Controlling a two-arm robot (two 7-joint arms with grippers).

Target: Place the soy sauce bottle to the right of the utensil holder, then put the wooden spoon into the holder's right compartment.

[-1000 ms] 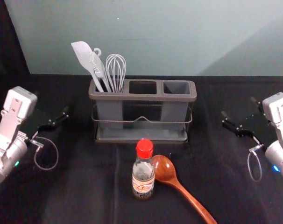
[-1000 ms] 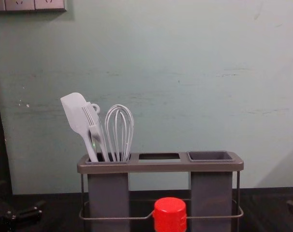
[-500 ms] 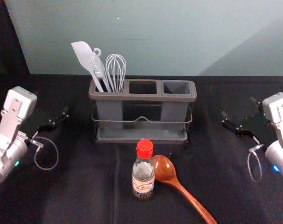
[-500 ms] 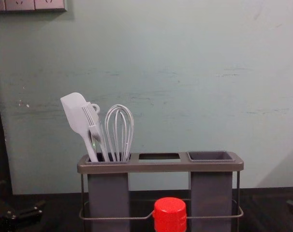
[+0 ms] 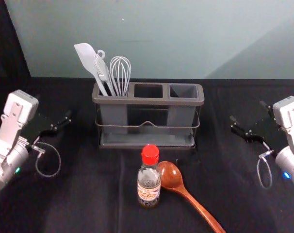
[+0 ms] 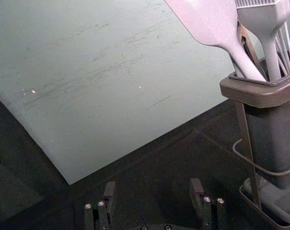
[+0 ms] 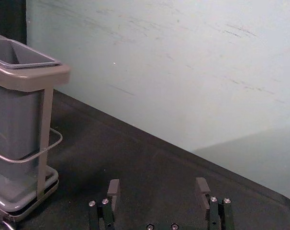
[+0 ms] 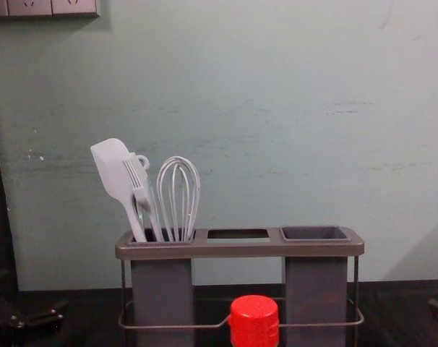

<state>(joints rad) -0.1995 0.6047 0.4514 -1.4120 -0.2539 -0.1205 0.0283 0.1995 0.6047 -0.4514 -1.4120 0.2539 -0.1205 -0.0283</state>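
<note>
With fingers apart, my left gripper [image 6: 153, 186] and right gripper [image 7: 158, 185] flank the head view; bottle placement appears pending, requiring a right-gripper grasp on the upright soy sauce bottle [image 5: 149, 183], lower centre.

Likely a lab: black cloth [image 5: 89, 194] beneath the left claw [image 5: 54, 107], scuffed wall [image 8: 277, 116] beyond it, sockets [image 8: 31, 7] higher up.

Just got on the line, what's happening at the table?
Nothing is being handled. The left claw and right claw hang open and empty on either side of the utensil holder. The soy sauce bottle stands in front of it, with the wooden spoon lying beside the bottle. Neither is placed yet.
</note>
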